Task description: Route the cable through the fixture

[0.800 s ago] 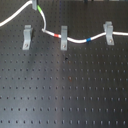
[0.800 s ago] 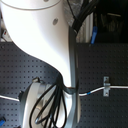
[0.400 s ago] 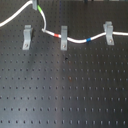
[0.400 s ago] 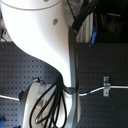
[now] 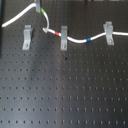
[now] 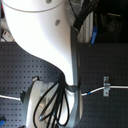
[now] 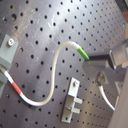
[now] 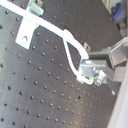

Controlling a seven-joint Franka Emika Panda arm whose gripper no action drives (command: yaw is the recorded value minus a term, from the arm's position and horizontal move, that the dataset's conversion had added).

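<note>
The tool is clamped on the cable right at its green band, up by the worktop's far edge in the first exterior view. From there the cord already runs through the middle fixture and the one beyond it, so that part looks done. The third post, nearest the cable's loose end, stands empty, so I'd guess that's what's left.

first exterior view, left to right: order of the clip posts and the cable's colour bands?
Left clip post → green band → red band → middle clip post → blue band → right clip post.
</note>
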